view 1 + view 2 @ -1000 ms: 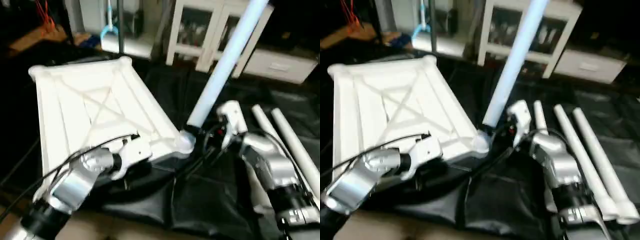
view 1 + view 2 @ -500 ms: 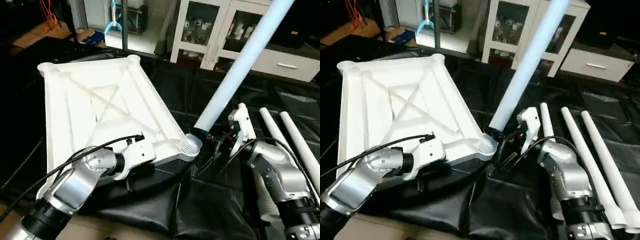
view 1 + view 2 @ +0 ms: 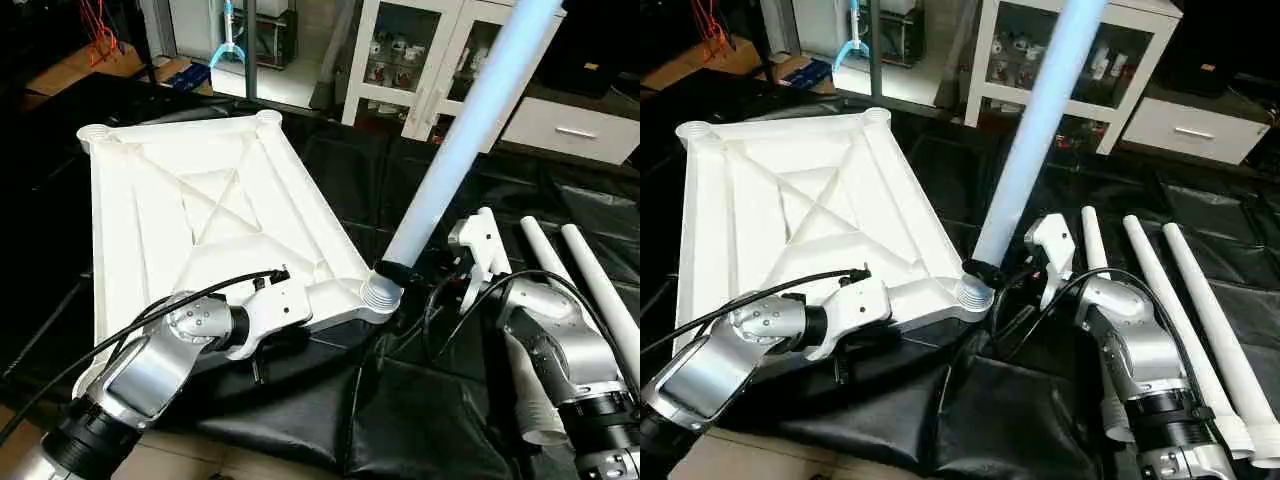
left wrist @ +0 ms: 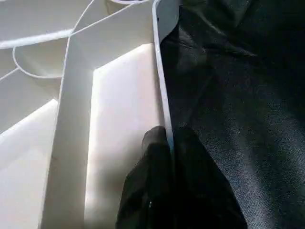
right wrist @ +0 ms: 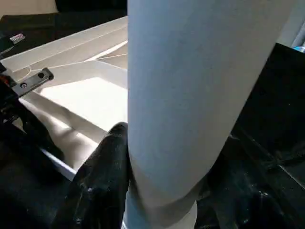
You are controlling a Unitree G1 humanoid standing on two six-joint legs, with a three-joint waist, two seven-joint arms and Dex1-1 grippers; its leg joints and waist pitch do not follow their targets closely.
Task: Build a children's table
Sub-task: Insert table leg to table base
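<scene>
The white tabletop (image 3: 200,210) lies upside down on the black cover, X-ribs facing up. My left gripper (image 4: 164,143) is shut on the thin rim (image 4: 159,71) of its near edge. A long white leg (image 3: 460,130) rises at a slant from the near right corner socket (image 3: 380,292), its lower end sitting at the socket's ribbed mouth. My right gripper (image 5: 162,181) is shut on the base of this leg, with one black finger (image 5: 102,176) on each side. Three more legs (image 3: 1150,290) lie side by side on the cover to the right.
The black cover (image 3: 430,420) hangs in folds over the near edge. A white cabinet with glass doors (image 3: 420,50) and a drawer unit (image 3: 580,130) stand behind. Cables run along both forearms, close to the socket.
The camera has shifted. The held leg still slants up and its lower end is still at the corner socket. The left gripper keeps its hold on the rim.
</scene>
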